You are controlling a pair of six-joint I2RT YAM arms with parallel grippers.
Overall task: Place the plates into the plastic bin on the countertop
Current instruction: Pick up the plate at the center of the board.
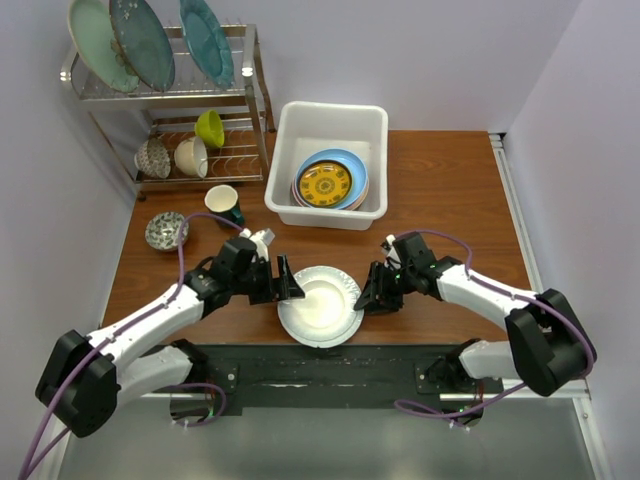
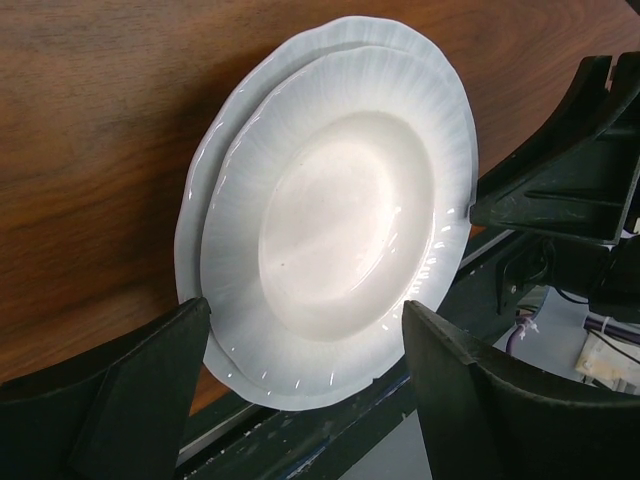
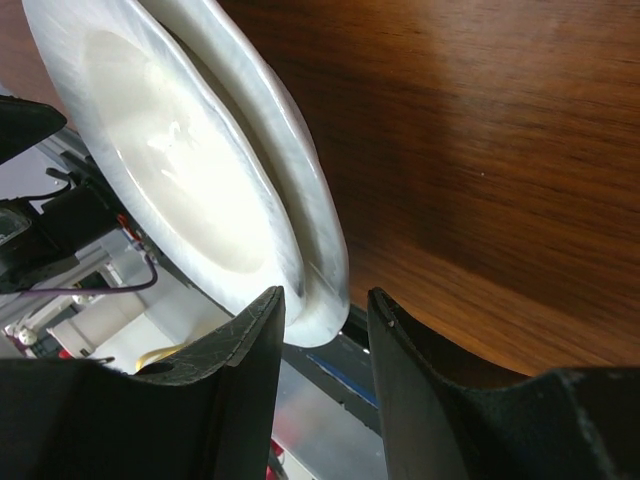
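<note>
Our right jaws were narrowed onto the rim of the two stacked white fluted plates (image 1: pixel 322 300), which lay at the tabletop's (image 1: pixel 450 180) near edge, partly overhanging it. Our left jaws stood wide around the stack's opposite rim, not closed on it. The plastic bin (image 1: pixel 330 216) sat toward the far edge.

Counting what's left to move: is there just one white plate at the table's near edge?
No, the left wrist view shows two white fluted plates stacked, one resting on top of the other.
</note>
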